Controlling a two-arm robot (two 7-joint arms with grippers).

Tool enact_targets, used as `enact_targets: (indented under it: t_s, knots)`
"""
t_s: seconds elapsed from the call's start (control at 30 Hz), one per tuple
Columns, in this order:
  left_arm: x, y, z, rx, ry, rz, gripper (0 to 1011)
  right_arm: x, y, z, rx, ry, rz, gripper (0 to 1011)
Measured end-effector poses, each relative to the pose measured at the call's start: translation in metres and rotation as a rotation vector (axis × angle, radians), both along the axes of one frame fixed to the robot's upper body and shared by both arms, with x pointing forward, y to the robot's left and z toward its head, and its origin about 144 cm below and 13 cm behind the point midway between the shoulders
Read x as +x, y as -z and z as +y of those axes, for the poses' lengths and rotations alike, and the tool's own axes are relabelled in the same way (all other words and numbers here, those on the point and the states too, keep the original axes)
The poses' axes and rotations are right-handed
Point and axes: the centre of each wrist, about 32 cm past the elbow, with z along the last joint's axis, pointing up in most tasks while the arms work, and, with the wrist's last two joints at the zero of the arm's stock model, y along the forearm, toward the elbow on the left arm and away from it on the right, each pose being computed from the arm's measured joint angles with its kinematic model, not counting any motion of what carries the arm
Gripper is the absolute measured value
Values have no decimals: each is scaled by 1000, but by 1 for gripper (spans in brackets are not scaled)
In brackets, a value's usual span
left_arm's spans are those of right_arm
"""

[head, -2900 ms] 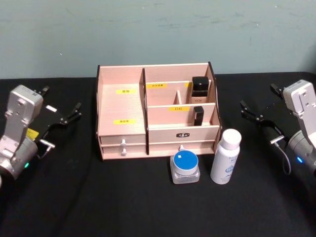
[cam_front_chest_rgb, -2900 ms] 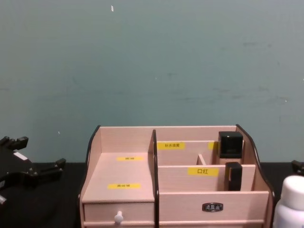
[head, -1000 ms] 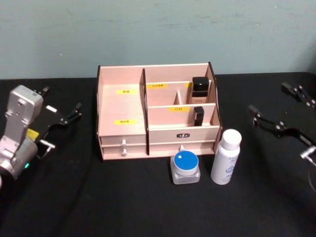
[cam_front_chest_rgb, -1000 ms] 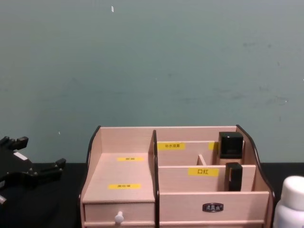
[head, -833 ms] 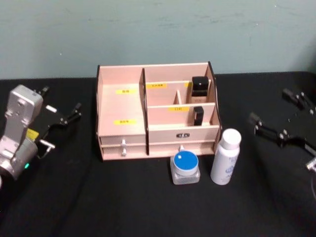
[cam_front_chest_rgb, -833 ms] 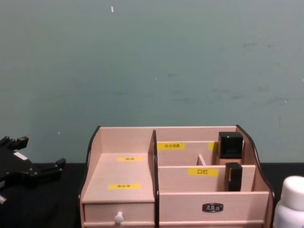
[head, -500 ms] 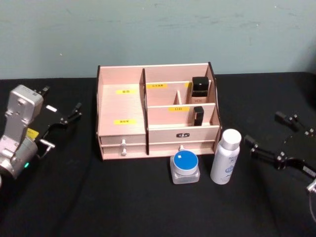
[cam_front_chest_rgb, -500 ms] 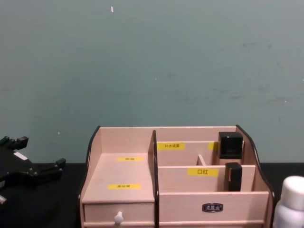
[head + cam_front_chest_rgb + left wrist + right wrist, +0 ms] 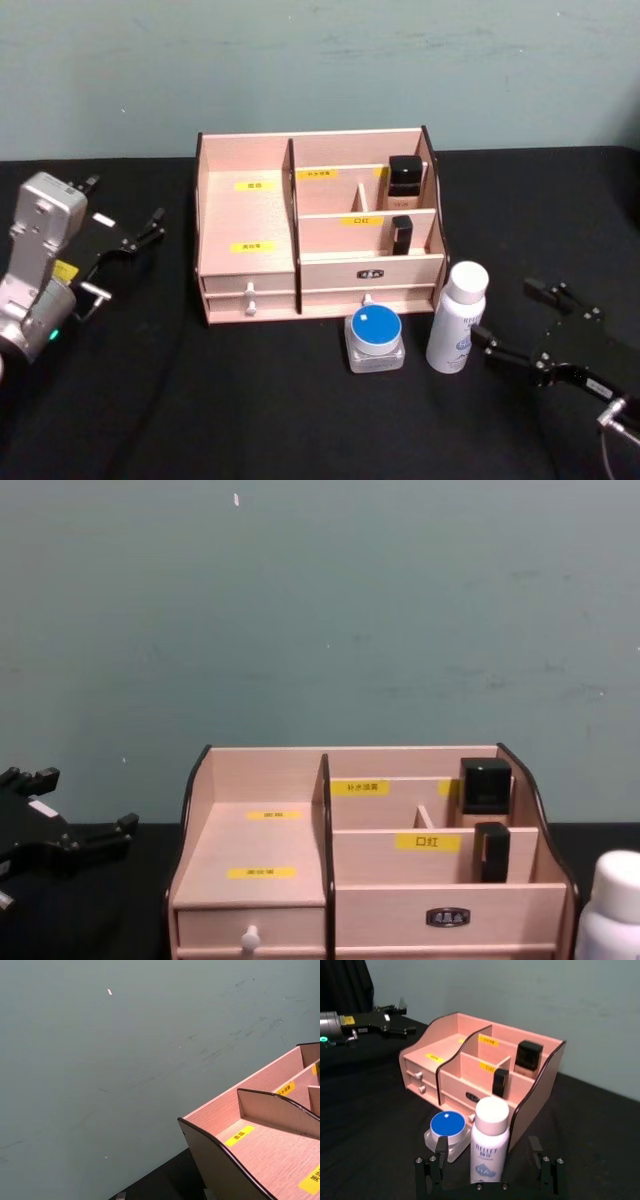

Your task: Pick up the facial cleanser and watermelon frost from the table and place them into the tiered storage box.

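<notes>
My right gripper (image 9: pixel 505 312) is low over the black cloth table (image 9: pixel 300 420). Its two thin black fingers are spread wide apart. It is just beside the tall white plastic bottle (image 9: pixel 457 317), on the bottle's right side, and I cannot see it touching.

The bottle is round and smooth, with a white cap on top. It stands straight up, so its long side goes up and down. There is blue writing on its front, but it is too small for me to read. It stands on the table in front of the right corner of the light wooden box with steps and dark curved sides (image 9: pixel 245 215).

Just to the bottle's left sits a short see-through jar with a round blue lid (image 9: pixel 375 338). The lid is flat and faces up. The jar is right in front of the box, near a small white knob (image 9: pixel 367 299).

The box is made of thin pale wood boards. It has one wide part on the left and smaller parts on the right. Yellow labels (image 9: pixel 427 841) are stuck on it, and one says 口红. Two black boxy things (image 9: pixel 404 174) stand in the small parts on the right.

My left gripper (image 9: pixel 122 203) rests far off to the left of the box, with its fingers spread too.
</notes>
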Motion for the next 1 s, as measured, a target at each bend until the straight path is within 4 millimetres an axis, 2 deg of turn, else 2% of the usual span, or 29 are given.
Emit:
enact_targets:
  t_s: [0.47, 1.0]
  knots:
    - [0, 0, 0, 0, 0, 0, 1001, 16, 26, 7, 15, -19, 70, 1000]
    - [0, 0, 0, 0, 0, 0, 1001, 42, 40, 15, 11, -29, 80, 1000]
